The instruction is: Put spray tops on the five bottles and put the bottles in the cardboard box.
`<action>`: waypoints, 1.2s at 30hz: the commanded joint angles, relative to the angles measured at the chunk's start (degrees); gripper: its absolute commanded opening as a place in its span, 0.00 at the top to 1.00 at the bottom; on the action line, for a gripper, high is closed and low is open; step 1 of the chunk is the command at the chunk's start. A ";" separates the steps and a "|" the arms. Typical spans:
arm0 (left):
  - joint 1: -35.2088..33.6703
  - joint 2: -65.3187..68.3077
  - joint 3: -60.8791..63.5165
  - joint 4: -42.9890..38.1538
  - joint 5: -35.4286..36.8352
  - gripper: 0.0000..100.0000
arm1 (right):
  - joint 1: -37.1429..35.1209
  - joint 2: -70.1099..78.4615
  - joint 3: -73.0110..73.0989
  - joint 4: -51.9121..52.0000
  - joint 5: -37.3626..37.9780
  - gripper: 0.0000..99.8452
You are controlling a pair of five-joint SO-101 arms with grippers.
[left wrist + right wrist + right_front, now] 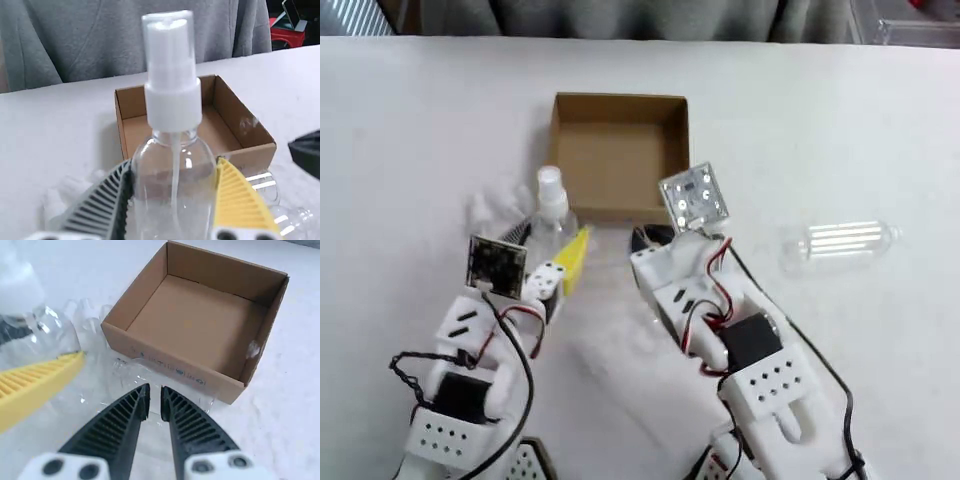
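Here the left gripper [173,170] is clasping a clear bottle [172,150] around its body, its grey and yellow fingers [235,200] pressing on either side. The white spray top [170,75] is standing upright above the fingertips. The cardboard box [127,107] is sitting open just beyond this gripper. The right gripper [154,392] is hovering near the box's front wall, its black jaws drawn almost together and gripping nothing. A second bottle [840,242] is lying on its side, well apart on the right gripper's outer side.
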 commanded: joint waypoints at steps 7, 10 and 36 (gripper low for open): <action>-3.38 -0.57 -6.68 -1.49 9.32 0.98 | -11.65 -1.71 12.48 -18.42 0.79 0.98; -3.56 -0.57 -7.12 -1.93 9.32 0.98 | -15.16 -1.71 15.12 -22.46 0.79 0.98; 9.89 22.73 -27.25 2.55 9.67 0.98 | -17.71 -1.63 35.16 -63.96 0.79 0.98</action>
